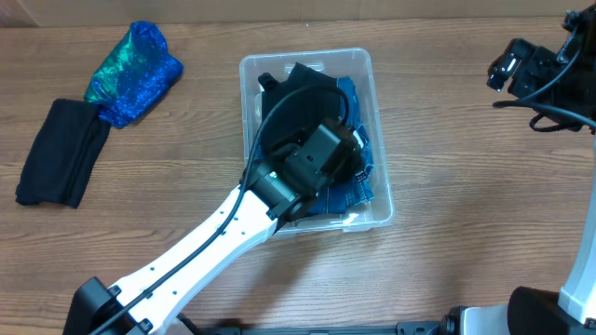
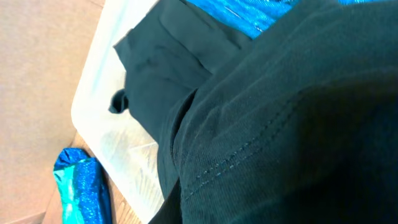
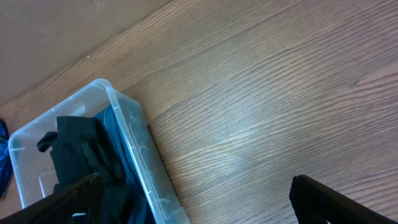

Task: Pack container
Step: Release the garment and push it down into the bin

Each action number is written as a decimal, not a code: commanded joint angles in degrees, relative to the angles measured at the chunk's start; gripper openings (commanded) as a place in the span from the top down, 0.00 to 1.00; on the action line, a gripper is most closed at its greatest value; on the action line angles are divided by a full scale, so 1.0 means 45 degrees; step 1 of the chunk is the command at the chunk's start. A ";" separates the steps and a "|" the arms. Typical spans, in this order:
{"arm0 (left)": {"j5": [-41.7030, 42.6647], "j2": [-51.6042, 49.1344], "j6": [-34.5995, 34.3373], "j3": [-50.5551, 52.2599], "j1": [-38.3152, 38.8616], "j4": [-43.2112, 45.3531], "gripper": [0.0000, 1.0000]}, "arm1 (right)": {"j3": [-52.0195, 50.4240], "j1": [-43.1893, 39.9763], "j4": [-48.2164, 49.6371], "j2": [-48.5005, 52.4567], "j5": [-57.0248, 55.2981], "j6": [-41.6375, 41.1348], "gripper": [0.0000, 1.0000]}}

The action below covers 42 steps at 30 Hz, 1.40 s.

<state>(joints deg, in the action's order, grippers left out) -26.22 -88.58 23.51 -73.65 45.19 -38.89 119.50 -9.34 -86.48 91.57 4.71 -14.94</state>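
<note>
The clear container (image 1: 380, 207) stands mid-table, holding a black cloth (image 1: 303, 86) on top of a blue denim cloth (image 1: 357, 191). My left gripper (image 1: 321, 154) holds a black cloth above the container, its fingers hidden. In the left wrist view the black cloth (image 2: 280, 124) fills most of the frame over the container's pale wall (image 2: 102, 93). My right gripper (image 3: 199, 205) is open and empty, raised over bare table to the right of the container (image 3: 127, 130). It also shows in the overhead view (image 1: 507, 67).
A blue sparkly cloth (image 1: 135, 70) lies bunched at the far left, also in the left wrist view (image 2: 81, 186). A folded black cloth (image 1: 60, 154) lies beside it. The wooden table (image 1: 466, 186) is bare right of the container.
</note>
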 commanded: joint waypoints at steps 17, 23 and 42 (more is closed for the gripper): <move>0.0554 -0.0321 -0.0665 -0.0092 0.0884 -0.2293 0.12 | 0.0097 -0.0015 0.0141 -0.0199 0.0068 0.0097 0.00; 0.1239 0.0661 -0.1015 -0.0112 0.1107 -0.2463 0.00 | 0.0097 -0.0015 0.0112 -0.0199 -0.0039 0.0097 0.00; 0.7169 -0.0301 -0.6314 -0.0219 -0.1579 -0.0767 0.92 | 0.0097 -0.0015 0.0107 -0.0199 -0.0029 0.0092 0.00</move>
<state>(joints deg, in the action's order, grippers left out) -5.67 -84.14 6.04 -73.89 41.28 -41.58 119.50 -9.34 -86.21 91.57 4.67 -14.90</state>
